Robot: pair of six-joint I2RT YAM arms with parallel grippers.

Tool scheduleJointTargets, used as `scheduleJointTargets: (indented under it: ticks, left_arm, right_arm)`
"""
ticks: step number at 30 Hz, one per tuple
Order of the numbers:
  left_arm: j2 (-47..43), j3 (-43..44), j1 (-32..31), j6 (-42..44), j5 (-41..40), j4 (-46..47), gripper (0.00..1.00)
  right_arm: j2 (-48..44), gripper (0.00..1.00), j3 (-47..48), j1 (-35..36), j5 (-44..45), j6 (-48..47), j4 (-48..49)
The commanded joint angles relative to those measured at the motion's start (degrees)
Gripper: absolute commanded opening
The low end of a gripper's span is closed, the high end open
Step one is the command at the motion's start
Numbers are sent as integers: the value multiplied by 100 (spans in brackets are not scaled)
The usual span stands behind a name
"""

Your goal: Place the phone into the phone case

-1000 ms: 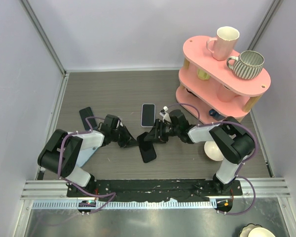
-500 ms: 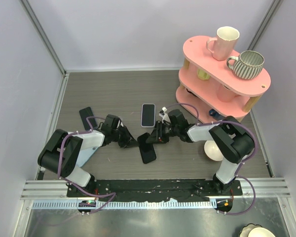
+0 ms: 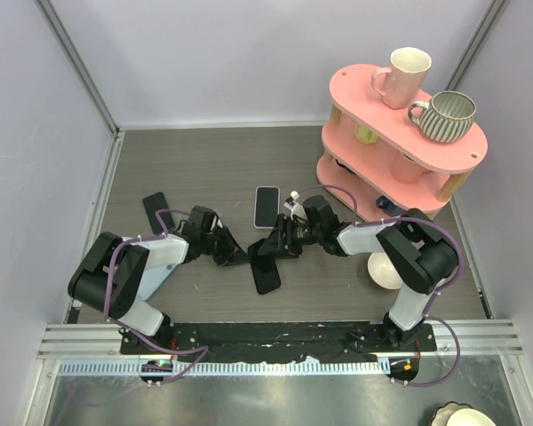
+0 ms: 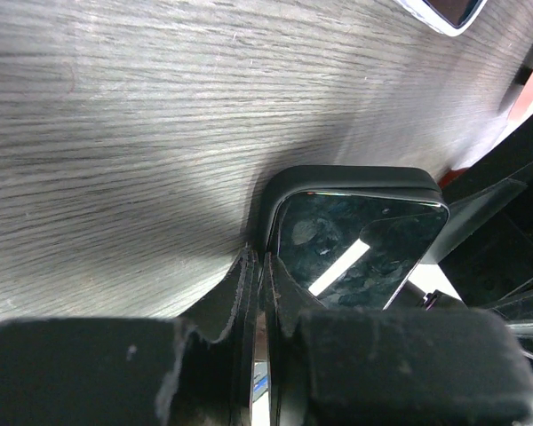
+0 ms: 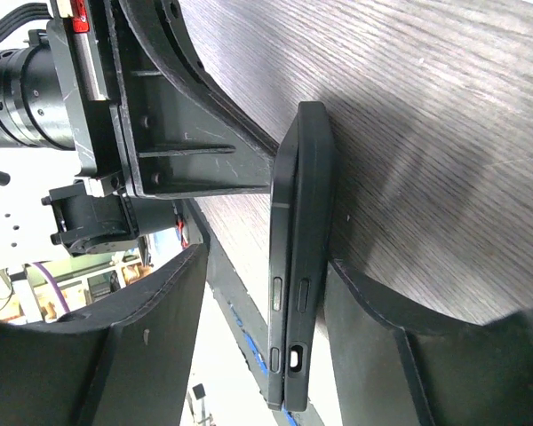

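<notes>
- Since a second ago the right gripper (image 3: 282, 238) has edged slightly toward the left arm; the glossy black phone (image 4: 355, 244) has barely shifted.
- The phone lies on the matte black rubber phone case (image 4: 338, 177) on the grey wood-grain table (image 3: 204, 169), between both grippers.
- The left gripper (image 4: 259, 275) is clamped on the case's long edge.
- The right gripper's fingers (image 5: 151, 355) stand apart, straddling phone and case.

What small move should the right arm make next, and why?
Probably close the right gripper to press the black phone into the black phone case: its fingers straddle the pair open, a seam shows between them, and the left gripper pinches the case's edge.
</notes>
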Motion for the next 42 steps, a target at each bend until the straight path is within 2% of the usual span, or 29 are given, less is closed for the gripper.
scheduleJointTargets:
  ticks: [1,5,10,11,13,14,16,17,20,23,24,25,29,32,37,40,42]
  left_arm:
    - [-82,33,-45,-36,212,303,10]
    - [-126,24,-45,-36,212,295,10]
    - [-161,7,-45,-36,212,304,10]
    - [-170,7,-45,-36,212,304,10]
    - [-196,-11,-45,-36,212,304,10]
    - [-214,7,-45,-36,220,304,11]
    - [-284,7,-45,-36,238,277,14]
    - [-319,24,-36,-36,255,234,15]
    - [-538,269,-27,122,247,-221,21]
    - [-820,524,43,386,168,-757,33]
    - [-890,569,78,430,142,-873,43]
    - [-969,613,139,509,133,-961,48]
    - [-1469,719,280,807,238,-1252,62]
    - [-1873,693,307,1123,273,-1235,68]
    - [-2261,552,324,1239,967,-594,70]
    - [-2428,368,333,1028,1204,3,68]
    - [-2446,210,324,670,1687,749,66]
  right_arm:
    - [56,59,143,40,-246,159,512]
    - [74,58,231,49,-203,55,233]
    - [-23,43,346,49,35,-253,-270]
    - [-40,34,337,40,18,-262,-279]
    - [-67,23,328,49,9,-271,-270]
    - [-102,13,328,49,0,-280,-279]
    - [-163,3,328,49,-9,-297,-279]
    - [-198,1,328,49,0,-298,-305]
    - [-400,1,442,40,201,-455,-656]
    - [-629,1,574,23,333,-850,-1174]
    - [-751,1,592,5,360,-982,-1271]
    - [-813,1,609,-12,360,-1027,-1368]
    - [-1200,1,583,-127,316,-1106,-1395]
    - [-1455,1,566,-215,150,-1071,-1325]
    - [-1868,1,601,-285,-96,-1062,-1281]
    - [-2123,1,636,-329,-220,-1010,-1220]
    - [-2316,1,583,-364,-404,-826,-1019]
